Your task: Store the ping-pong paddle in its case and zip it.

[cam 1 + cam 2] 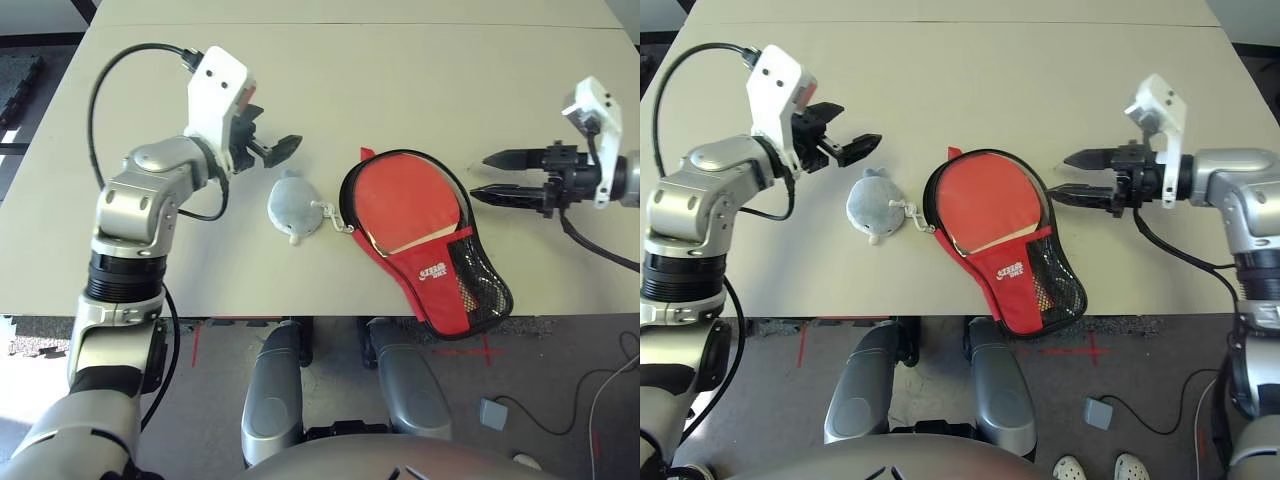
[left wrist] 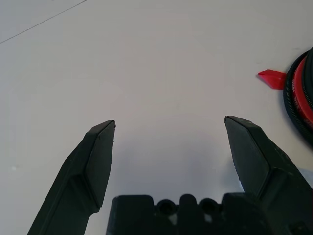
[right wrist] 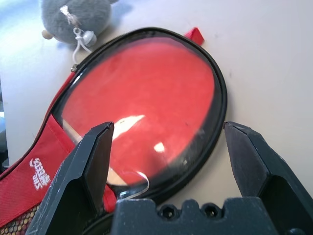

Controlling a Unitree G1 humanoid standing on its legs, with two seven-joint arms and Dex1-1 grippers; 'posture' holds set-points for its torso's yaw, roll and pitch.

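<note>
- Left end effector (image 1: 268, 140): spread, pinching nothing; held above the tabletop (image 1: 330, 90), left of the pouch.
- Pouch (image 1: 294, 207): small, grey-white, rounded, plush; lies just beside the case, joined to it by a pale cord (image 1: 334, 215).
- Case (image 1: 432, 282): paddle-shaped, lying flat near the tabletop's front edge, wide end away from the robot, narrow end angled toward the robot's right. Red fabric lower panel with small white logo (image 1: 433, 271); black zipper trim (image 3: 222, 83) around the rim; clear glossy window over the wide end; black mesh pocket (image 1: 478, 275) on the right side, gold-toned contents visible through it; red tab (image 1: 367, 154) at the far edge.
- Ping-pong paddle (image 1: 405, 200): inside the case, beneath the clear window. Round red face, smooth; pale strip at its lower edge; handle hidden by the red panel.
- Right end effector (image 1: 1072, 177): spread, pinching nothing; just right of the case's wide end.
</note>
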